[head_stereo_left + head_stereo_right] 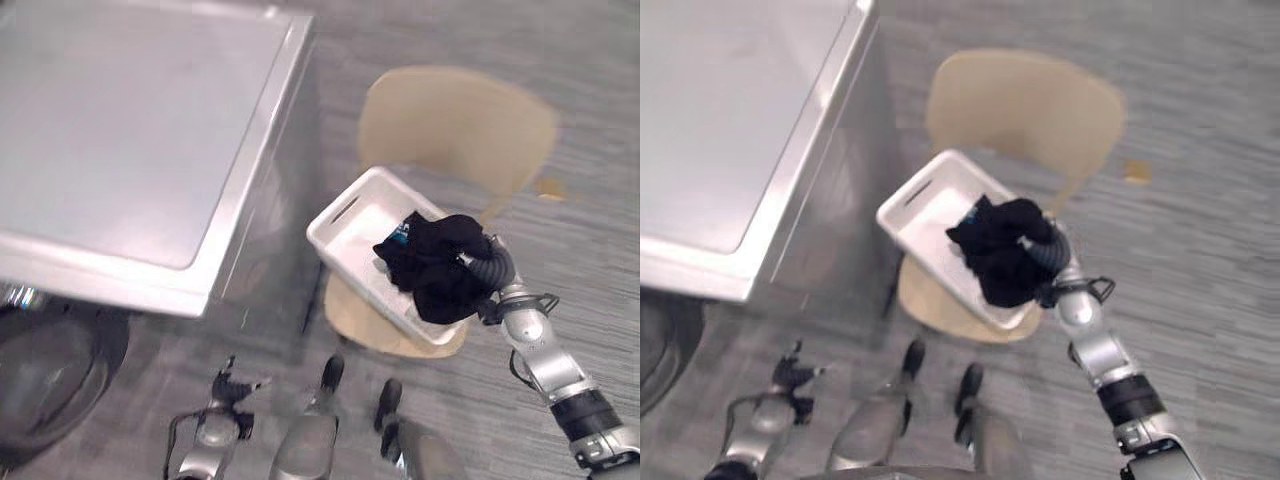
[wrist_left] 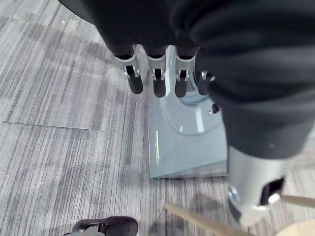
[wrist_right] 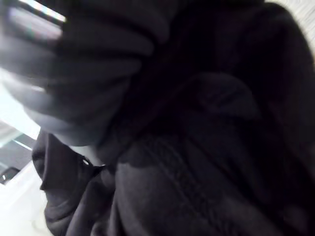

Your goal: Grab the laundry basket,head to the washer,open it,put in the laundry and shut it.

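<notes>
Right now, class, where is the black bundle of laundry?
The black laundry is over the white plastic basket on the beige wooden chair, right of the silver washer, held up by the right hand.

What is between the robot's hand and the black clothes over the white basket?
Nothing visible. The right hand is already holding up the black crumpled clothes over the white plastic laundry basket on the tan wooden chair; its fingers are hidden in the cloth. The left hand hangs low beside the silver metal washer.
</notes>
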